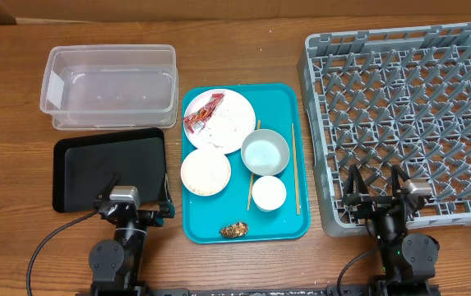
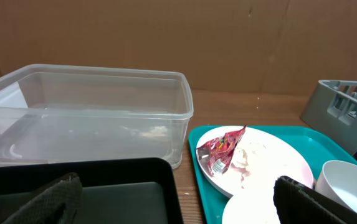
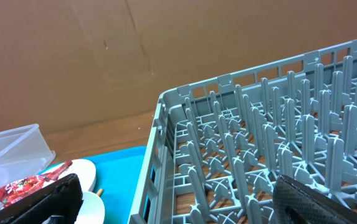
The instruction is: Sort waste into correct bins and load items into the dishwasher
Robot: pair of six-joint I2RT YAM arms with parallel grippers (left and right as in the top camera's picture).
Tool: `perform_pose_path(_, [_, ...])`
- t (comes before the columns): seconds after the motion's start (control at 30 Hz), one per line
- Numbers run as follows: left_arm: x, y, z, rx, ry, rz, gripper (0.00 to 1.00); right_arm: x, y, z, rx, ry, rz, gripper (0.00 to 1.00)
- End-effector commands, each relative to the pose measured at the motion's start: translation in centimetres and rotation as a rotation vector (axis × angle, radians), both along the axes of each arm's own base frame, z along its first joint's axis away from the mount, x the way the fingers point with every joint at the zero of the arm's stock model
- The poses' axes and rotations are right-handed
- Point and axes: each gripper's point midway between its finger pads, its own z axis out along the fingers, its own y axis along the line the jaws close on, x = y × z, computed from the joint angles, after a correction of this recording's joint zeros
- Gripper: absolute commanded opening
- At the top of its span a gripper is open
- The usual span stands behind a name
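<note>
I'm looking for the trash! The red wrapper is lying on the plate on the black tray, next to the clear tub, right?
Almost. The red wrapper does lie on the plate, but the plate sits on the teal tray, not the black tray. The overhead view shows this. The clear tub really is next to it.

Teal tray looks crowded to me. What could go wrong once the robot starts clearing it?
The wrapper lies on the smeared plate; pinching it might drag the plate along. One chopstick lies flat, squeezed beside the bowls, so the fingers could slip off it or bump them.
</note>
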Motion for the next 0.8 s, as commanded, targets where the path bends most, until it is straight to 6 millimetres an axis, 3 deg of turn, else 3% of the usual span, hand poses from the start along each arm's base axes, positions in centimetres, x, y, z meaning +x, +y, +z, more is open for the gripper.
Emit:
perform_pose_path(0.0, [0.0, 0.0, -0.2, 0.012, 0.006, 0.004, 1.00, 0.0, -0.1, -0.1, 0.000, -0.007, -0.004, 1.00])
perform_pose_path(0.47, [0.0, 0.0, -0.2, 0.009, 0.005, 0.001, 1.00, 0.0, 0.0, -0.1, 0.001, -0.007, 0.002, 1.00])
perform_pose_path(0.6, [0.0, -0.2, -0.2, -0.074, 0.012, -0.002, 1.00, 0.0, 0.1, -0.1, 0.001, -0.006, 0.005, 1.00])
perform_pose_path(0.77, [-0.1, -0.9, -0.1, -0.108, 0.021, -0.042, 1.00, -0.2, 1.4, 0.1, 0.006, -0.009, 0.085, 1.00])
